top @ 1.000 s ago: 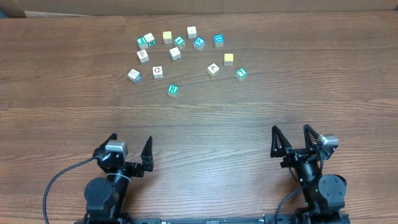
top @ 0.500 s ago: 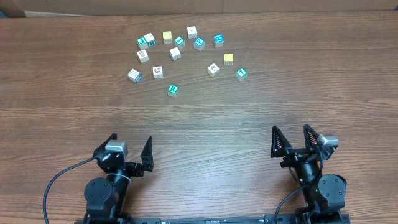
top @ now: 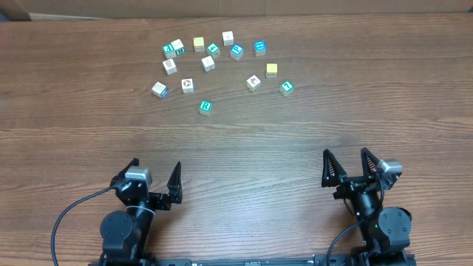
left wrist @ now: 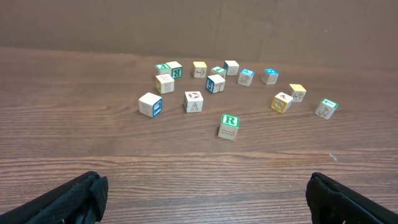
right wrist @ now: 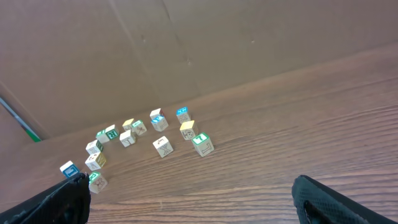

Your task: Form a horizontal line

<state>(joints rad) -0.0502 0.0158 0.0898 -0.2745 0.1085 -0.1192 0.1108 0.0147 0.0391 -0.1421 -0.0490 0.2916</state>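
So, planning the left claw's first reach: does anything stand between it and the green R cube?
Nothing visible does. Only bare table lies between the open left claw and the green R cube, the nearest one.

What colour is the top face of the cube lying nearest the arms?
Green with an R on that cube; clearest in the left wrist view.

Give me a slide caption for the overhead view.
Small white, teal and yellow toy cubes scattered on a brown wooden table; black left gripper and right gripper open, far from them.
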